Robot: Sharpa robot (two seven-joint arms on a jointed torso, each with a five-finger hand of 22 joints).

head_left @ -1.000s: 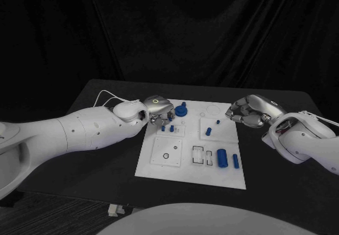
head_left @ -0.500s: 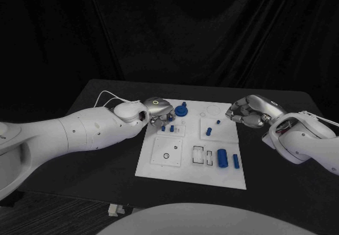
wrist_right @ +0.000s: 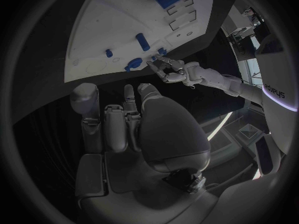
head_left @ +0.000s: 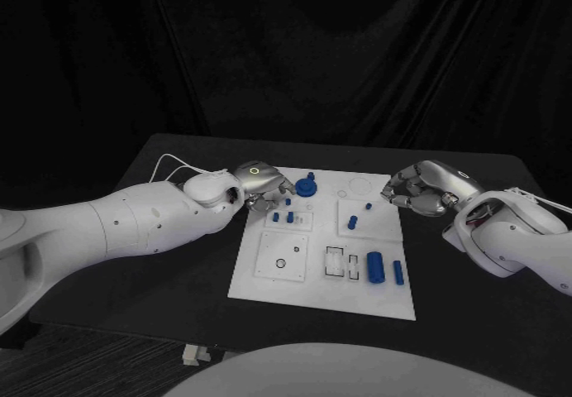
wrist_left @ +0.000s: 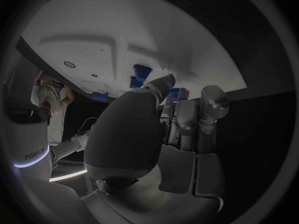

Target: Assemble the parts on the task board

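Observation:
The white task board lies in the middle of the table. A round blue part with a peg stands near its far left corner. Two small blue pegs stand just in front of it, and another peg stands further right. A thick blue cylinder and a thinner one lie at the near right. My left hand hovers over the board's far left corner, fingers apart beside the round part, with nothing seen between them. My right hand hangs off the board's far right edge, fingers curled in, holding nothing.
Empty rectangular slots and a square plate with a small hole mark the board's near half. Black table surrounds the board. A white cable runs along my left arm.
My left hand has drawn back a little toward the board's far left corner, away from the small pegs. The right hand has not moved.

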